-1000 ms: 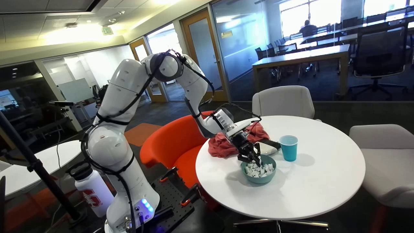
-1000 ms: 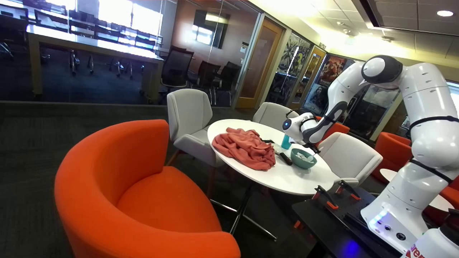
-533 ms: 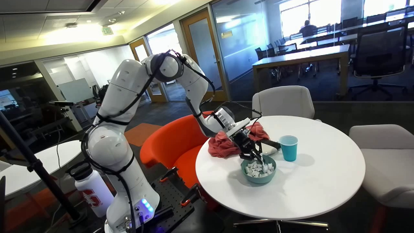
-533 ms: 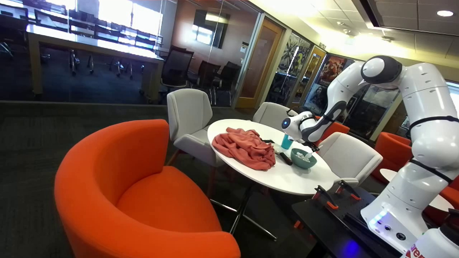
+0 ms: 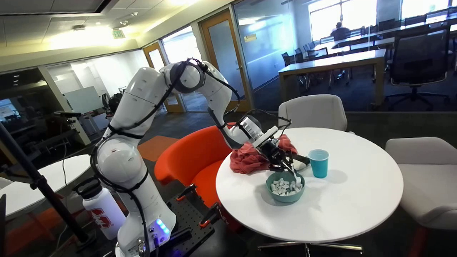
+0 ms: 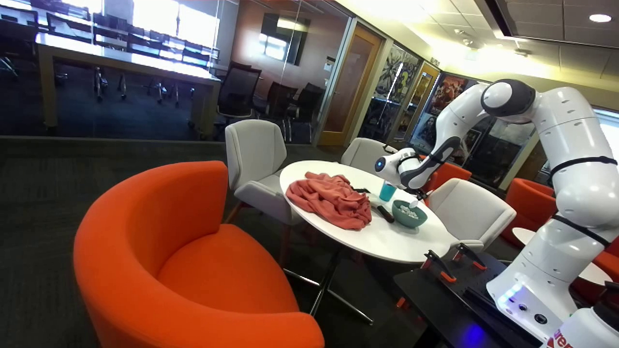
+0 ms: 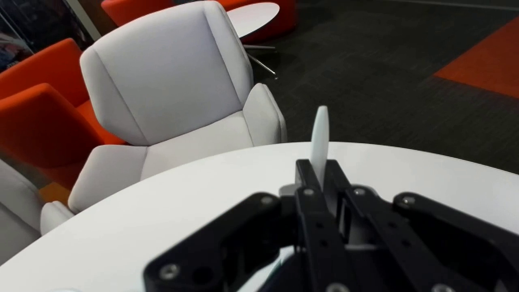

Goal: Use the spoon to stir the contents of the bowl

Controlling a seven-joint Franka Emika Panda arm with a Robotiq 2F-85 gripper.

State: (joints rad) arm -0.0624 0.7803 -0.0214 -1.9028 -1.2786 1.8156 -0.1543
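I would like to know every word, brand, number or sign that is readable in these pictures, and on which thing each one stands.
"EXIT": on the green-lettered sign.
"are", perhaps: red letters on the white bottle; partly cut off by the picture's edge, so uncertain.
Red emblem on the bottle, in an exterior view: too blurred to read.
Yellowish plate and posters: too small to read.

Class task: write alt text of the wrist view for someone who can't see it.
A black gripper pinches a pale spoon, one end pointing up the picture, over a white table. Beyond stand grey chairs and orange chairs.
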